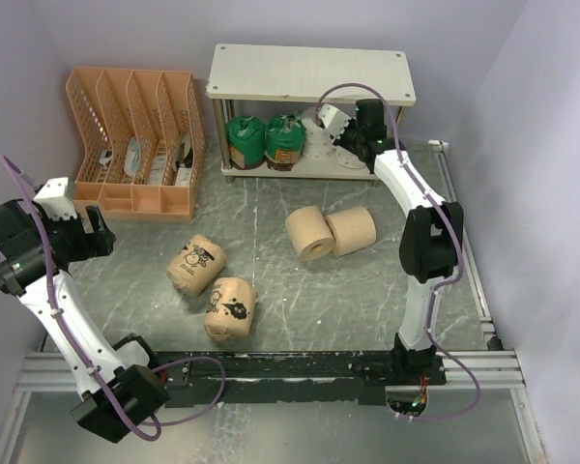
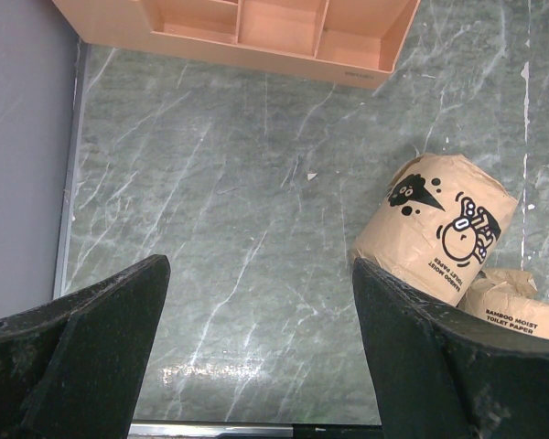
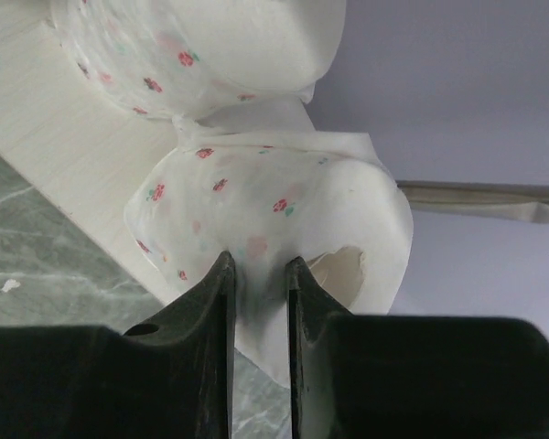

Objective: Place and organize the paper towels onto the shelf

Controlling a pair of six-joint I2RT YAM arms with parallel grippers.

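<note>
My right gripper [image 3: 259,265] is shut on the edge of a white paper towel roll with coloured dots [image 3: 274,206], which sits at the front edge of the shelf's lower board [image 3: 46,137]. A second dotted roll [image 3: 201,37] lies just behind it. In the top view the shelf [image 1: 309,72] holds two green-topped rolls [image 1: 245,141] [image 1: 284,142] on its lower tier, left of the white rolls [image 1: 318,147] and the right gripper [image 1: 343,135]. Two plain tan rolls [image 1: 310,232] [image 1: 353,230] and two printed tan rolls [image 1: 196,265] [image 1: 230,308] lie on the table. My left gripper [image 2: 261,267] hangs open over bare table, left of the printed rolls [image 2: 444,229].
An orange slotted file organizer [image 1: 140,145] stands at the back left, beside the shelf; its front edge [image 2: 256,27] shows in the left wrist view. A grey wall borders the table on the left and right. A metal rail [image 1: 271,367] runs along the near edge.
</note>
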